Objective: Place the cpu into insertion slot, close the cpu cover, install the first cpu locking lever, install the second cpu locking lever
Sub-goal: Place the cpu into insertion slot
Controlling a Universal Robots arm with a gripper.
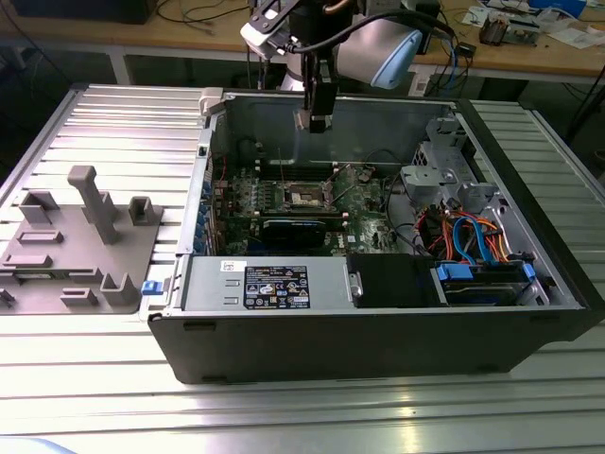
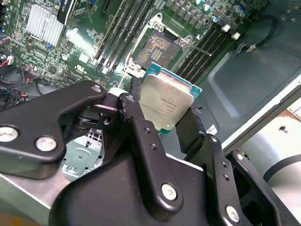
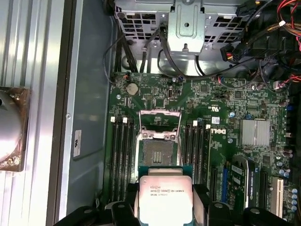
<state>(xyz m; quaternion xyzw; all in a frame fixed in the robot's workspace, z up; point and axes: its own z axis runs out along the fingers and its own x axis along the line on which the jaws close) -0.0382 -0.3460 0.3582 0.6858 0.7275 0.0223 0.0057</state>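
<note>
My gripper [image 1: 315, 118] hangs over the open computer case, above the green motherboard [image 1: 364, 222]. In both wrist views its black fingers [image 2: 136, 122] are shut on the cpu [image 2: 167, 101], a pale silvery square chip on a green backing, held by two opposite edges. The insertion slot [image 3: 157, 153] lies bare just beyond the cpu [image 3: 164, 197], and its grey-gold centre [image 2: 157, 47] is uncovered. Swung up and away from the slot, the cpu cover [image 3: 160, 123] stands open on the drive-cage side. A thin metal lever [image 2: 203, 49] sticks out beside the slot.
Black memory slots [image 3: 120, 155] flank the socket on both sides. A ribbed silver heatsink [image 3: 256, 132], a drive cage [image 3: 188, 21] and coloured cables [image 1: 473, 232] crowd the board. The power supply [image 1: 274, 284] fills the case front. A grey fixture [image 1: 85, 236] sits at the exterior view's left.
</note>
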